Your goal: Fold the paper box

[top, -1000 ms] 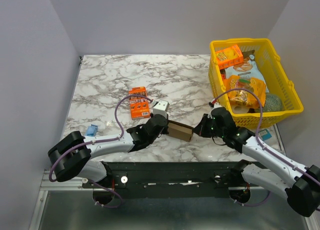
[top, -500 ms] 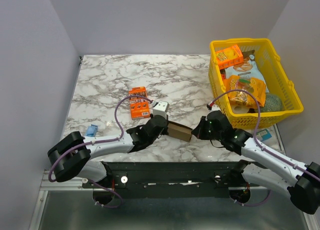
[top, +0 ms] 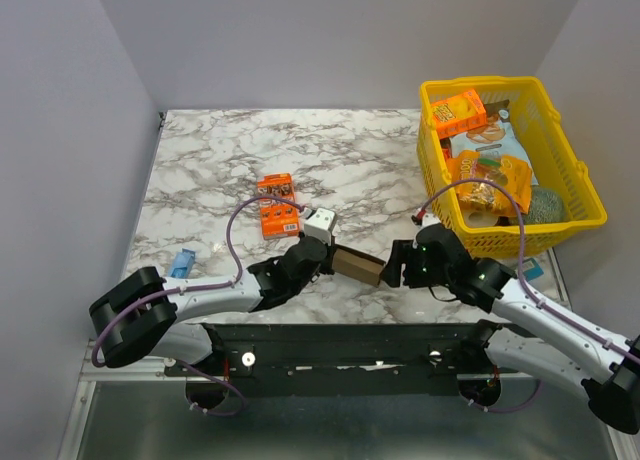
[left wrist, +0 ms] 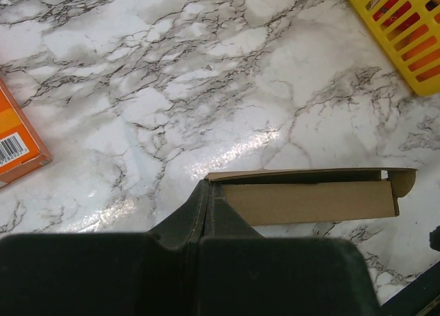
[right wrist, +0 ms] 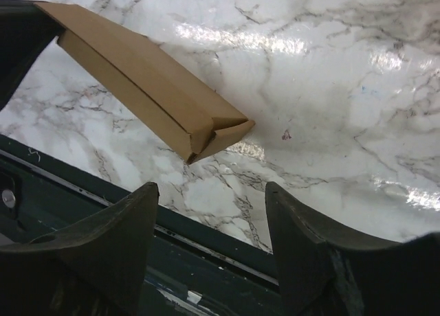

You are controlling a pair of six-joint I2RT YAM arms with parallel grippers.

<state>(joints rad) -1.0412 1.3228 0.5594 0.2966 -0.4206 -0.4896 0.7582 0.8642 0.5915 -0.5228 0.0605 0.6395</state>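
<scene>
Cardboard looks half-folded: the left gripper (left wrist: 206, 191) clamps the paper box (left wrist: 309, 202), the right gripper (right wrist: 210, 202) hovers spread just before its loose end (tucking that seems next).

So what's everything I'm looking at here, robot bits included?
paper box: one, brown, near the table's front edge, between the two arms
snack box: one, orange, printed, lying on the table left of centre
left wrist camera housing: one, white, just right of the snack box
small object: one, blue, left side of the table; too small to identify
basket: one, yellow, right side, holding snack packs
table: one, white marble with grey veins
left end effector: one, black, shut on one end of the paper box
right end effector: one, black, open, near its other end
</scene>
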